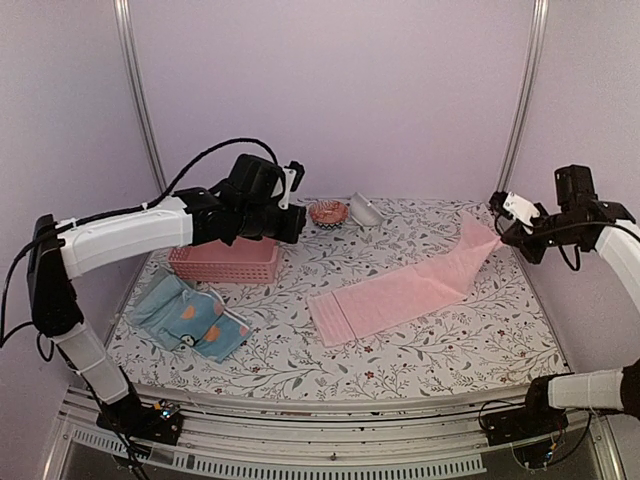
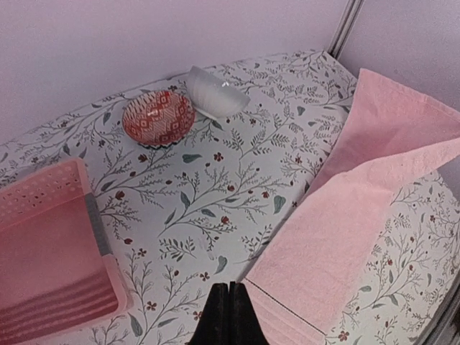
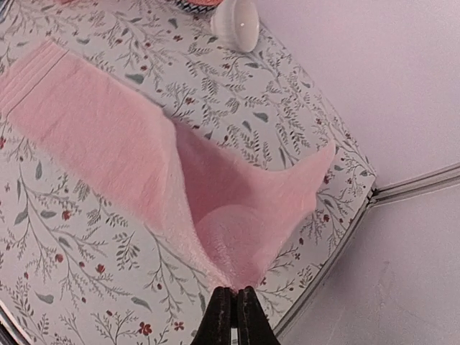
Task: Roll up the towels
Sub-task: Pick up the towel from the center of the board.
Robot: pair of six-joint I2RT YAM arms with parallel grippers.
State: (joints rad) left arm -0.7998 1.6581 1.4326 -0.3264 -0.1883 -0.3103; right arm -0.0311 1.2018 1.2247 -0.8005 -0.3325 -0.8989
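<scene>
A plain pink towel (image 1: 400, 292) lies stretched across the middle and right of the table. Its far right end is lifted off the surface, pinched in my right gripper (image 1: 497, 232). The right wrist view shows that gripper (image 3: 232, 291) shut on a corner of the pink towel (image 3: 144, 136), with the cloth hanging in a fold below. My left gripper (image 1: 300, 226) hovers above the table's back left, shut and empty. In the left wrist view its tips (image 2: 228, 289) hang beside the pink towel's near end (image 2: 345, 237) without touching it. A light blue towel with orange motifs (image 1: 205, 325) lies crumpled at front left.
A pink perforated basket (image 1: 225, 263) stands at the back left, under my left forearm. To the right of it are a small red patterned bowl (image 1: 328, 212) and a white cup on its side (image 1: 365, 210), near the back wall. The table's right edge (image 3: 338, 259) runs close to my right gripper.
</scene>
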